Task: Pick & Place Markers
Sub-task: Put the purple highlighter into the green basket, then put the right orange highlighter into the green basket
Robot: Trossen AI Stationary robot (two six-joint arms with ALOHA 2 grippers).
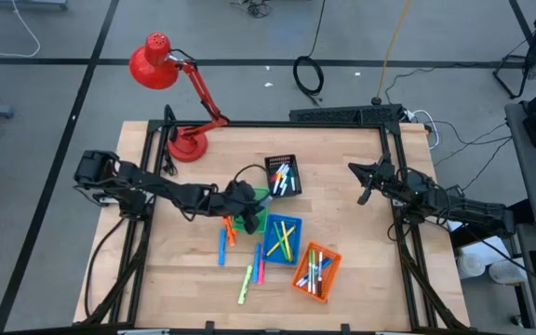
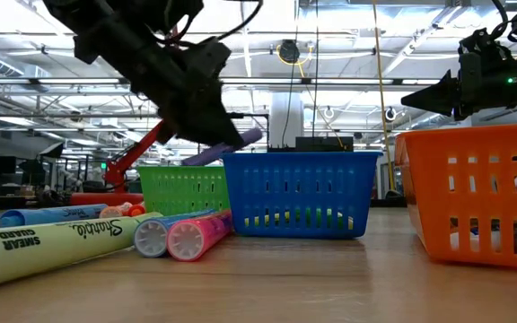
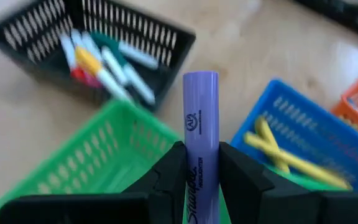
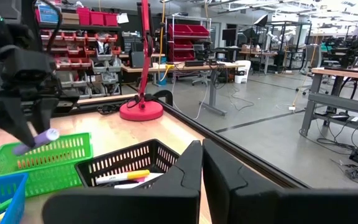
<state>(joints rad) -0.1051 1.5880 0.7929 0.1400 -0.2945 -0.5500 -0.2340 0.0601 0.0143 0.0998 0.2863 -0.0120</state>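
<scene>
My left gripper (image 3: 202, 163) pinches a purple plastic highlighter marker (image 3: 200, 121) above the green mesh basket (image 3: 86, 155). Loose markers (image 1: 240, 256) still lie on the wooden table (image 1: 361, 279); others already fill baskets. My right gripper (image 4: 201, 163) waits pressed together, off right.

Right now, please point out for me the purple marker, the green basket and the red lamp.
purple marker (image 3: 201, 118): left wrist view, on its barrel above the left gripper's fingers.
green basket (image 2: 182, 190): low view, on its front mesh wall.
red lamp (image 1: 153, 63): high view, on its round shade.
</scene>
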